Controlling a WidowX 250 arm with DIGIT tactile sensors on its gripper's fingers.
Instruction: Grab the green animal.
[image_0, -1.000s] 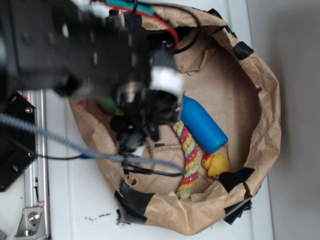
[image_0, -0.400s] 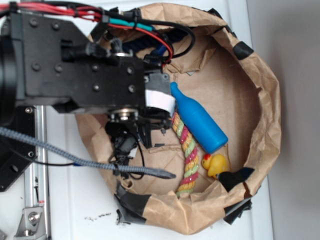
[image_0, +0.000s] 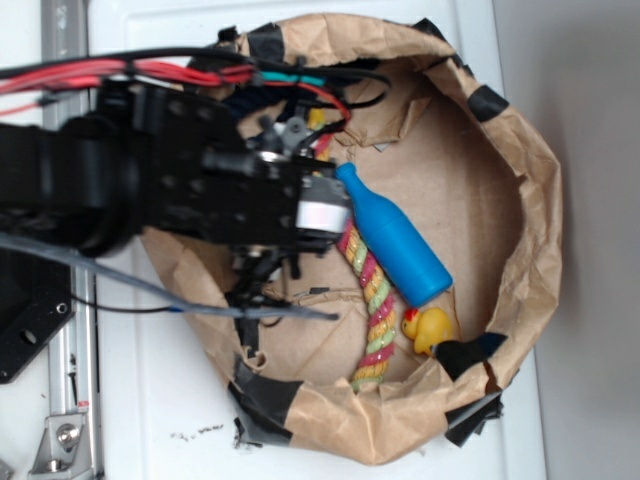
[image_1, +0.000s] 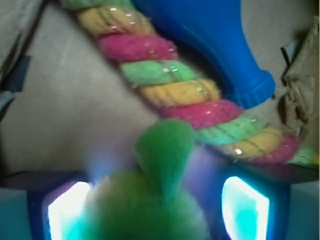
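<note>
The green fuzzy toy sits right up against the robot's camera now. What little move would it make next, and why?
Probably close the gripper. In the wrist view the green animal sits between the two glowing fingers, filling most of the gap, with gaps visible on each side, so it does not look clamped yet. The twisted rope and blue bottle lie just beyond, so pushing farther forward risks catching them.

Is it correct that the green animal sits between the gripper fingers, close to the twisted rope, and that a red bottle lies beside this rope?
Not quite: the bottle is blue, not red, as the wrist view shows. The rest holds: the green animal sits between the gripper fingers, close to the twisted rope, and the bottle lies beside this rope.
</note>
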